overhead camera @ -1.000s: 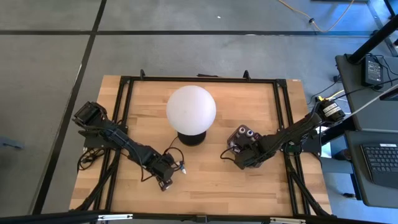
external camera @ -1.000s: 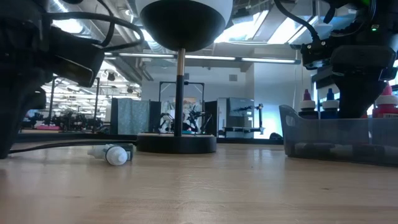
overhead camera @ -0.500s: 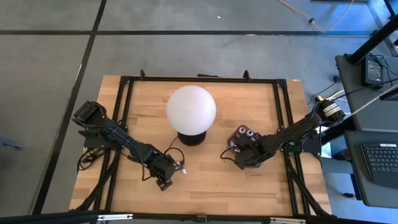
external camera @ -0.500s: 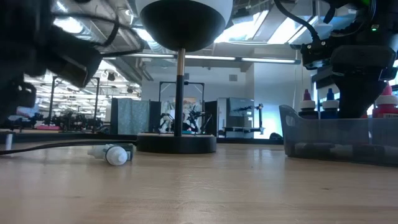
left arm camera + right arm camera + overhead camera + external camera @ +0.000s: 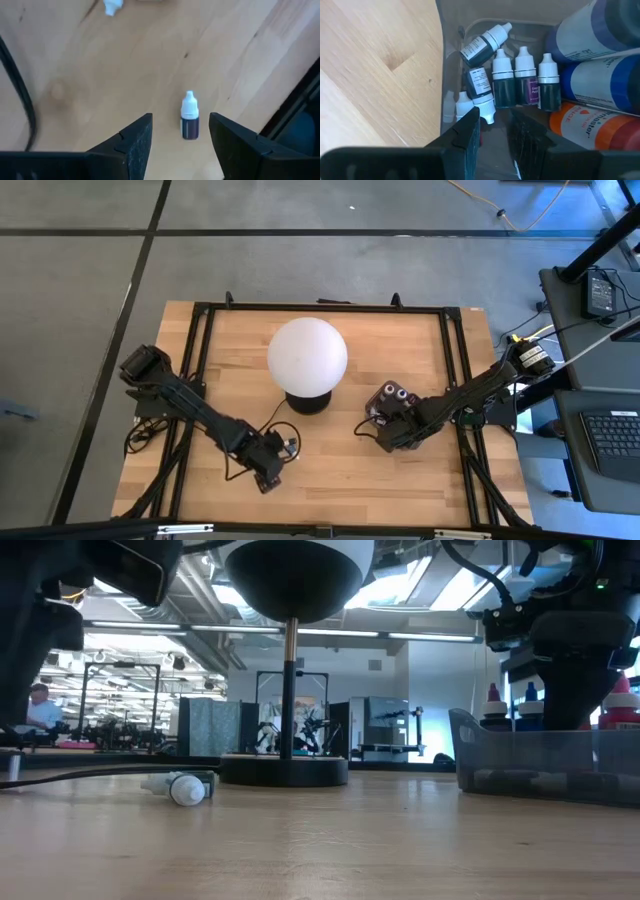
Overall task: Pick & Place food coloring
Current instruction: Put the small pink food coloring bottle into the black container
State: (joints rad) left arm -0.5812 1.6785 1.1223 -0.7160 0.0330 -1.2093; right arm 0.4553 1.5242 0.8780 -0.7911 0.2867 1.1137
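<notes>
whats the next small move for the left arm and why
Probably lower the left gripper straight down around the small bottle. It lies flat on the table, lined up with the gap between the open jaws, which look not yet down at its level.

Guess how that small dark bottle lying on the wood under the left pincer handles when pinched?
The bottle lies on its side, so a nudge would probably roll it. It looks tiny and likely light between the open fingers of the left pincer. Its smooth body may slip; gripping across the dark part seems safer than the tapered white cap.
</notes>
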